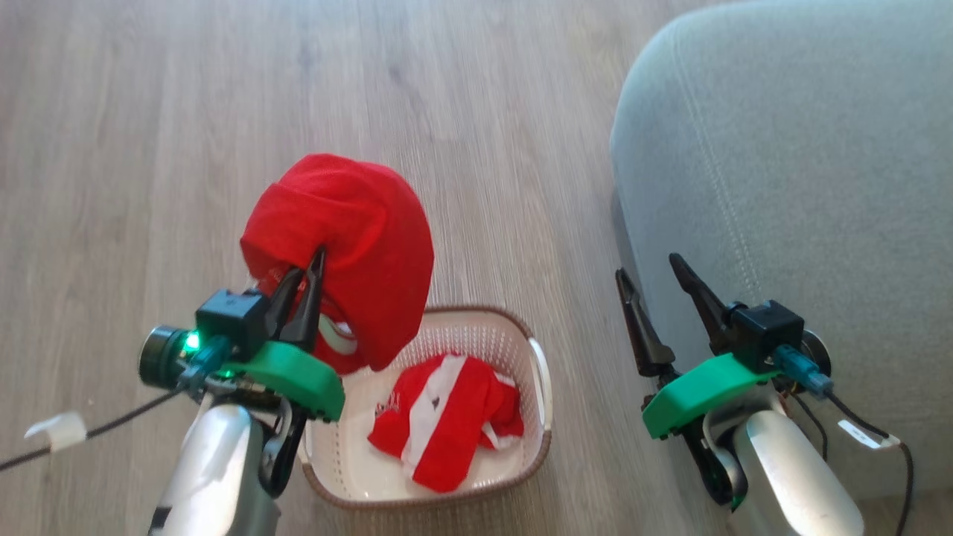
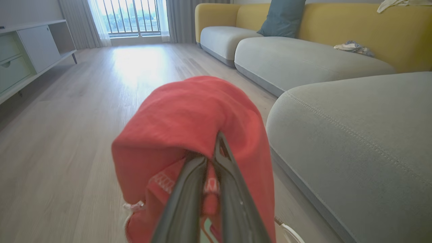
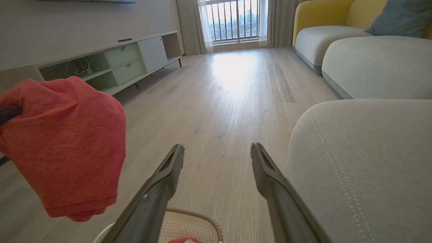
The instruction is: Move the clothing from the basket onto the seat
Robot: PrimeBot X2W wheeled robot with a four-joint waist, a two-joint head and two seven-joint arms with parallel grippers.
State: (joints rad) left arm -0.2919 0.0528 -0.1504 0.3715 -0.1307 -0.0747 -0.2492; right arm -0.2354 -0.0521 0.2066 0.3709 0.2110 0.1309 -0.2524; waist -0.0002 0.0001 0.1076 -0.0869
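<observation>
Clenching a red garment [image 1: 350, 223] by one fold, left jaws are risking dropping it short of the three-o'clock seat [image 1: 804, 149]; right jaws are idling released.

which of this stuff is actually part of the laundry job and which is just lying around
Part of the job:
red garment clamped in the left gripper
second red garment in the basket
seat
right gripper, open and empty

Just lying about:
blue cushion
crumpled cloth on the far couch
low cabinet
</observation>
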